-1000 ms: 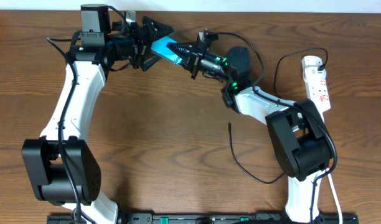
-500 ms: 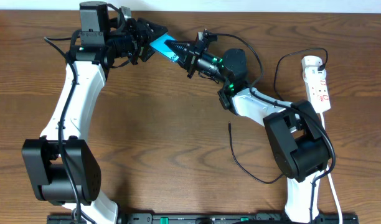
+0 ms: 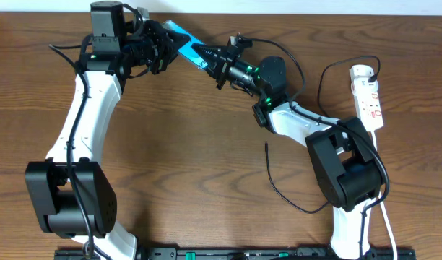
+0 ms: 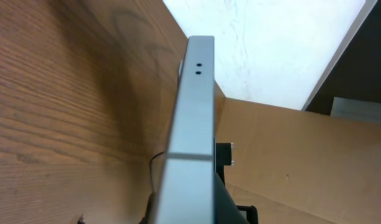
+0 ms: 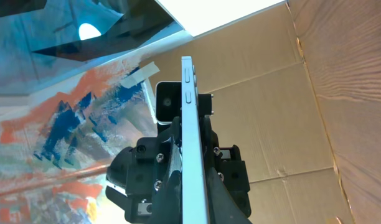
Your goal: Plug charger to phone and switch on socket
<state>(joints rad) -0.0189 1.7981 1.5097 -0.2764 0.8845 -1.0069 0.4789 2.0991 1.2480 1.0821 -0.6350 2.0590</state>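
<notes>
Now: phone (image 3: 186,43) held up at the far edge of the bench (image 3: 192,144), gripped from opposite ends by both arms.
Left jaws and right jaws are each clamped shut on the phone, probably to pass it from right to left. It is a slim rigid slab with a grey metal edge and teal screen. The thin, limp black charger (image 3: 267,149) lies loose on the woodgrain. The white plastic socket (image 3: 367,94) sits beside the right arm.

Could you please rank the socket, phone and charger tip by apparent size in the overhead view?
Largest: socket
Next: phone, raised nearer the camera and partly covered, so unsure
Smallest: charger tip
</notes>
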